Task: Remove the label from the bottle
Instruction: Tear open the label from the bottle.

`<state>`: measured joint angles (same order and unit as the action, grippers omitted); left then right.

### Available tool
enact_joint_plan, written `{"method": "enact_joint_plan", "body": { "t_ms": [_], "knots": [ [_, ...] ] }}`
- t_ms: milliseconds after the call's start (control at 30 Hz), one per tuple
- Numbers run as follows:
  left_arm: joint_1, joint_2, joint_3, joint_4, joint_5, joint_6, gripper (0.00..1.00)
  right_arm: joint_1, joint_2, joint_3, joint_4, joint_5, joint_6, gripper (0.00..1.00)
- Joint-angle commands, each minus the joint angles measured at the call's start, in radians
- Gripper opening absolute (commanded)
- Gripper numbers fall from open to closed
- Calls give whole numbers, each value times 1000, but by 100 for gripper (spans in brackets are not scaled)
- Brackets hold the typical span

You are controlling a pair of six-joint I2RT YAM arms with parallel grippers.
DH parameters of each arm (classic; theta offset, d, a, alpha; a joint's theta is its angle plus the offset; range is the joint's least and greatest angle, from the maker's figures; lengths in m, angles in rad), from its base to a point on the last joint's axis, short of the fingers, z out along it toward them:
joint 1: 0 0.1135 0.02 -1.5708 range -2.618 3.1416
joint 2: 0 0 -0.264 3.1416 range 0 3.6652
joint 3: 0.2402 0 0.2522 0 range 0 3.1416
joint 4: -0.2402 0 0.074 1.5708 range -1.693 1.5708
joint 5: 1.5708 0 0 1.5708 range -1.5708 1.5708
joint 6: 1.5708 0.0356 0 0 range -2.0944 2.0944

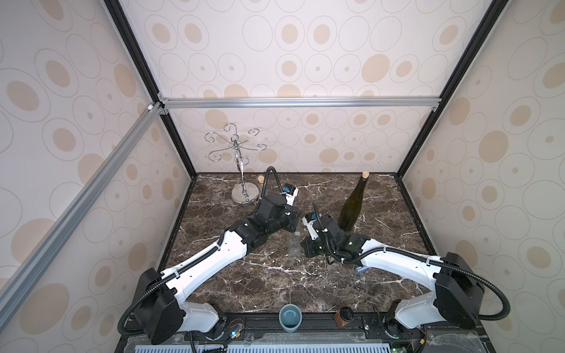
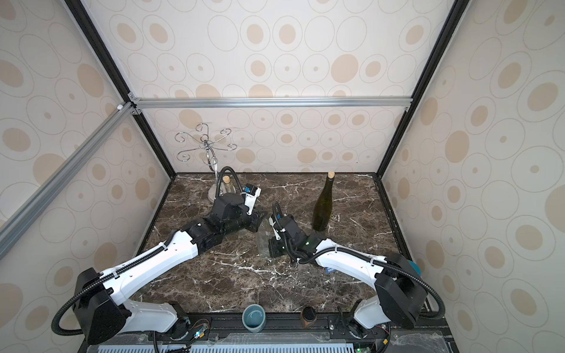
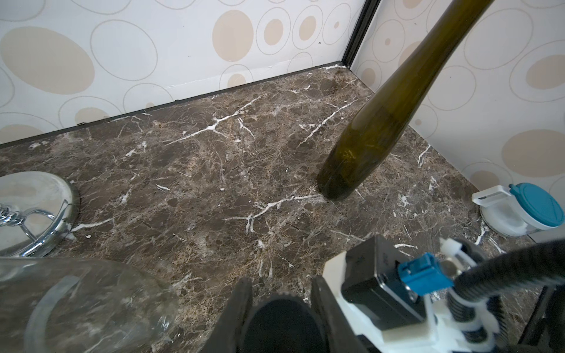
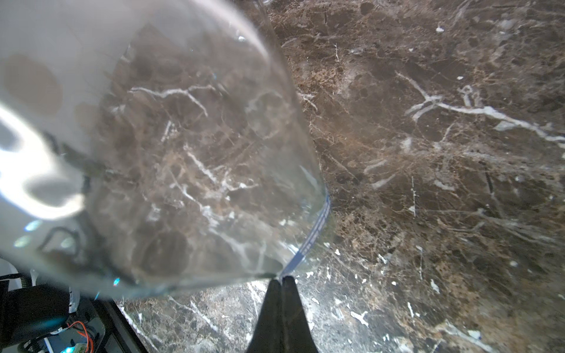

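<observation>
A clear glass bottle [image 1: 294,244] [image 2: 263,241] hangs above the marble table between my two arms. My left gripper [image 3: 281,282] [image 1: 292,224] is shut on the bottle's black round end, one finger on each side of it. In the right wrist view the bottle [image 4: 198,152] fills the left half of the frame. A thin label [image 4: 318,232] with blue print stands off the bottle's side. My right gripper [image 4: 282,278] [image 1: 305,249] is shut, its tips pinching the lower end of that label.
A corked dark green bottle [image 1: 351,207] [image 3: 382,122] stands just behind the right arm. A chrome glass rack [image 1: 243,195] and a small corked clear bottle [image 2: 226,183] stand at the back left. A blue cup [image 1: 289,318] sits at the front edge. A white tub with a teal lid [image 3: 526,211] stands by the right wall.
</observation>
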<state>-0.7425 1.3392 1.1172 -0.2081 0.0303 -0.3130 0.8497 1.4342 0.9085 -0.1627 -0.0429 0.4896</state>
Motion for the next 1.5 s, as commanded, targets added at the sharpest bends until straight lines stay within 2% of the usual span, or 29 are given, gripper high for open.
{"method": "enact_joint_plan", "body": {
  "t_ms": [0,1467],
  "knots": [
    [-11,2,32,-11,36,16,11,-1,-23,-18,4,33,1,0],
    [-29,51,41,1,160,95,11,-46,-77,-72,-27,21,-20,0]
  ]
}}
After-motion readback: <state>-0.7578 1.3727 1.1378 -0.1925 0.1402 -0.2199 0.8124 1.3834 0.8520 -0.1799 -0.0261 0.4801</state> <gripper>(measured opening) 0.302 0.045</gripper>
